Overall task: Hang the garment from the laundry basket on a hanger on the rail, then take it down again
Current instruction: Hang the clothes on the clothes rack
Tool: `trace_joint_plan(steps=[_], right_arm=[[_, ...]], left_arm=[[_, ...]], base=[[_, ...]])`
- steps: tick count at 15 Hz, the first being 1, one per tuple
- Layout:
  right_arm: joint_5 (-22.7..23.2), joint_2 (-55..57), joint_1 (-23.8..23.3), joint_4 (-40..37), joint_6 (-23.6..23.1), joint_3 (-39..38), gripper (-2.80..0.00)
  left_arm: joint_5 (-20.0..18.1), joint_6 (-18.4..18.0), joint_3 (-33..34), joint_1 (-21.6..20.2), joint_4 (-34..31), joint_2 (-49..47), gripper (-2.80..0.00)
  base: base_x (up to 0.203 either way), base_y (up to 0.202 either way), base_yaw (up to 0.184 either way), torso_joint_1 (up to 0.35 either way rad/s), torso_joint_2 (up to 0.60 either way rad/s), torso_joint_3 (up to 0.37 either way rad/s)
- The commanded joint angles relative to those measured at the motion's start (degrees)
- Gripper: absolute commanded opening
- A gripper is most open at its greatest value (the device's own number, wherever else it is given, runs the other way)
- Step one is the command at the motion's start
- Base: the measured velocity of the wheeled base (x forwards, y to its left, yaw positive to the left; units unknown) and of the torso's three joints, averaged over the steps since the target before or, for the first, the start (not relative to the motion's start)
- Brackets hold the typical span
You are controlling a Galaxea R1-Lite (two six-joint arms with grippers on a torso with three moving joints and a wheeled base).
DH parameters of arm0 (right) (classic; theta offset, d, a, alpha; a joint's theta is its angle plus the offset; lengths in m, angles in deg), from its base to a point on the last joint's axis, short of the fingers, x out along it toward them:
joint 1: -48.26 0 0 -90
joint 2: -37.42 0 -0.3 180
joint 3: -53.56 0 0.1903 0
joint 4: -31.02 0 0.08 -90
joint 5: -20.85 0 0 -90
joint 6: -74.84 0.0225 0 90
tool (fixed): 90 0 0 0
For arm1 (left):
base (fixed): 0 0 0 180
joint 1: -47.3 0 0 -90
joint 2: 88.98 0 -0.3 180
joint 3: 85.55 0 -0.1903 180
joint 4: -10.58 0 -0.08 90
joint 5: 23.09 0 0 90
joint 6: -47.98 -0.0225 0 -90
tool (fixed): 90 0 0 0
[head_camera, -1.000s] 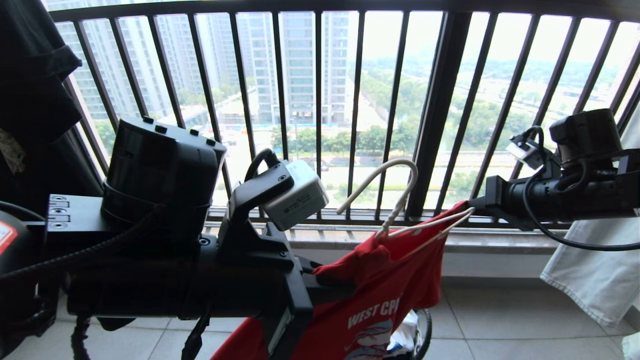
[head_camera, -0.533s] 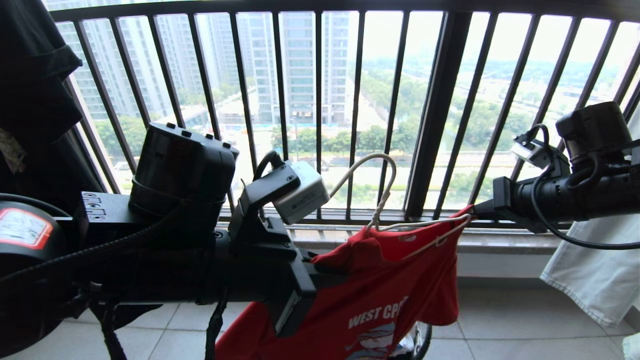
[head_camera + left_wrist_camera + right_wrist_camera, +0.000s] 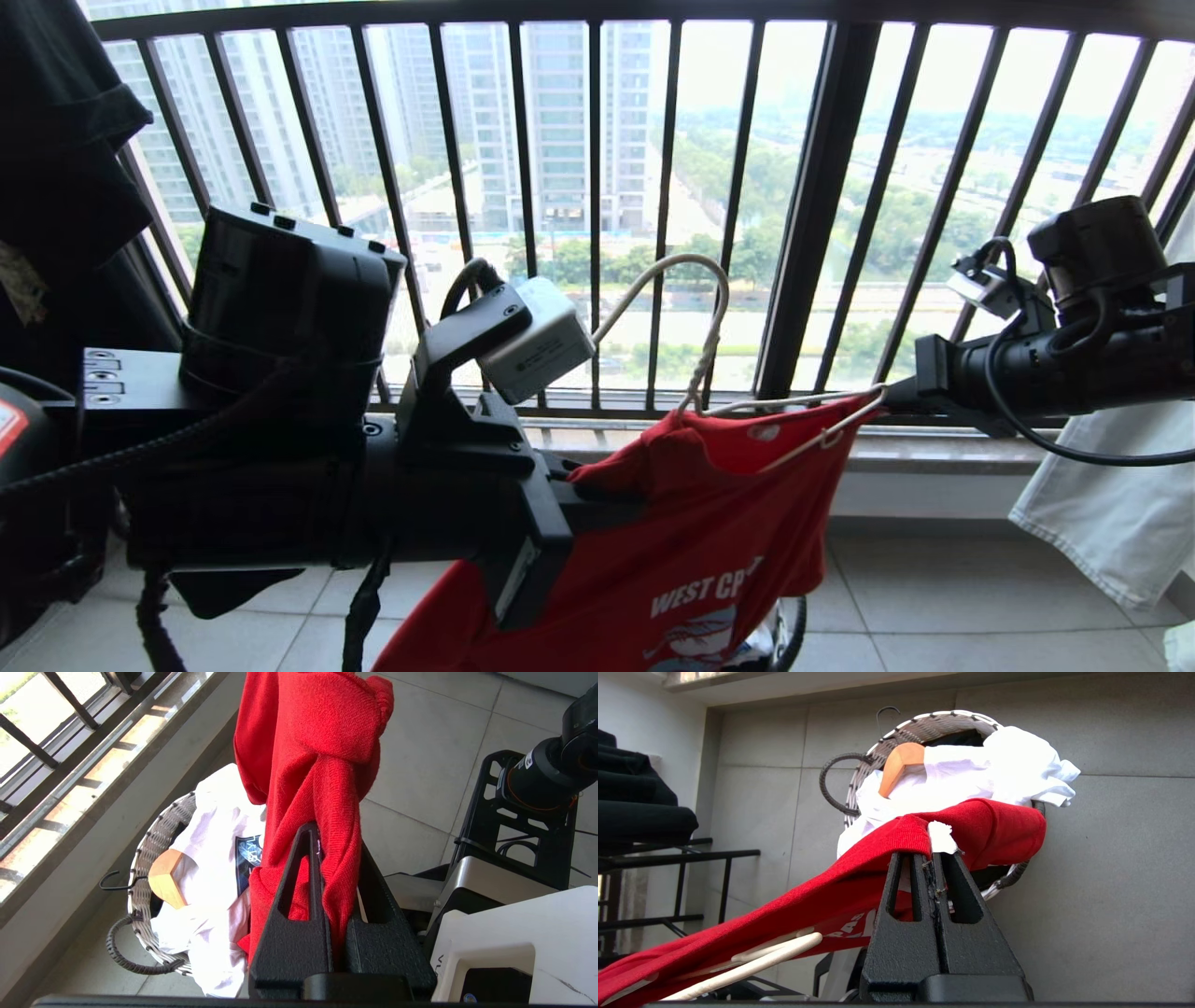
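The laundry basket (image 3: 920,728) sits on the tiled floor, holding a white T-shirt (image 3: 994,772) with a wooden hanger (image 3: 899,767) resting on top. The garment (image 3: 709,523) is stretched in the air between both arms, in front of the window railing (image 3: 812,215). The left gripper (image 3: 336,877) is clamped on a bunched fold of red fabric; the right gripper (image 3: 934,858) is pinched tight on the opposite shoulder edge. The hanger (image 3: 709,317) sits inside the collar – hook upright, one arm showing. The rail is out of frame, and the left arm hides much of the shirt.
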Motion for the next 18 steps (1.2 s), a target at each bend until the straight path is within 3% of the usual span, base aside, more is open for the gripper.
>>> trace_joint_plan(steps=[1, 10, 13, 18], right_arm=[[0.13, 0.28, 0.04, -0.24, 0.13, -0.05, -2.8], [0.13, 0.02, 0.04, -4.27, -2.34, 0.82, -2.8], [0.56, -0.07, -0.4, -10.6, -3.02, 3.94, -2.8], [0.66, -0.16, -0.92, -12.89, -3.03, 5.62, -2.8]], left_arm=[[-0.12, -0.13, -0.02, 0.0, 0.06, 0.76, -2.8], [0.58, -0.89, 0.25, -1.05, 0.15, 0.75, -2.8], [0.57, -3.51, 1.44, -1.05, 0.15, -0.03, -2.8], [0.41, -4.19, 2.44, -0.97, 0.23, -0.39, -2.8]], base=[[0.0, 0.0, 0.0, 0.0, 0.0, 0.0], [0.0, 0.0, 0.0, 0.0, 0.0, 0.0], [0.0, 0.0, 0.0, 0.0, 0.0, 0.0], [0.0, 0.0, 0.0, 0.0, 0.0, 0.0]])
